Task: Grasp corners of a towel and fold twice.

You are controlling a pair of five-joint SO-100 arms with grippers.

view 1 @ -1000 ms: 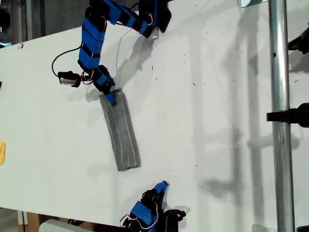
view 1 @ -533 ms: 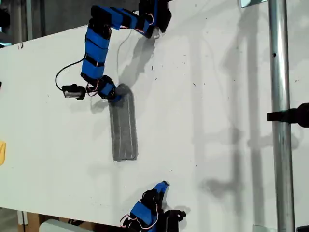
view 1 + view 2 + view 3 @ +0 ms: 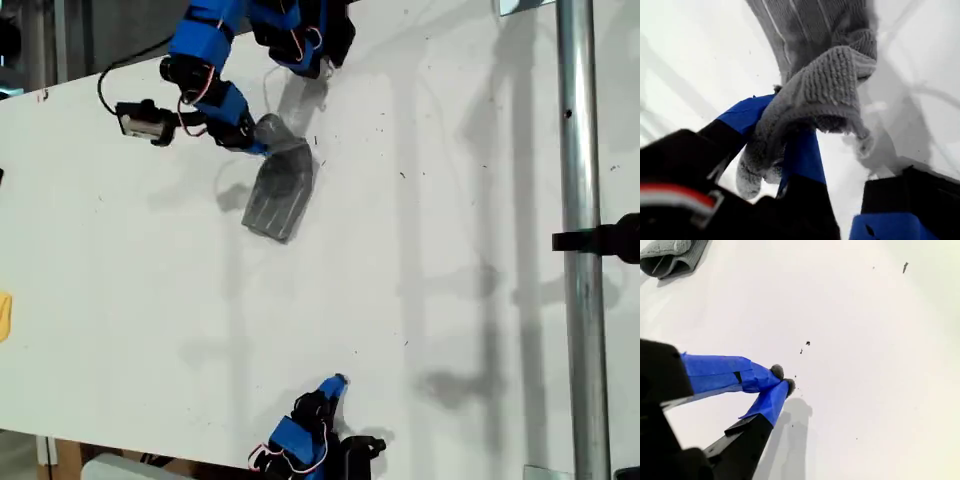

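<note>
My first pincer (image 3: 262,146) grips towel (image 3: 278,185) edge w/ bare table (image 3: 420,300) around; second pincer (image 3: 785,381) closed, empty.

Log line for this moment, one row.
first pincer: shut on towel end, lifted | second pincer: shut, idle | towel: folded strip, far end on table
</note>
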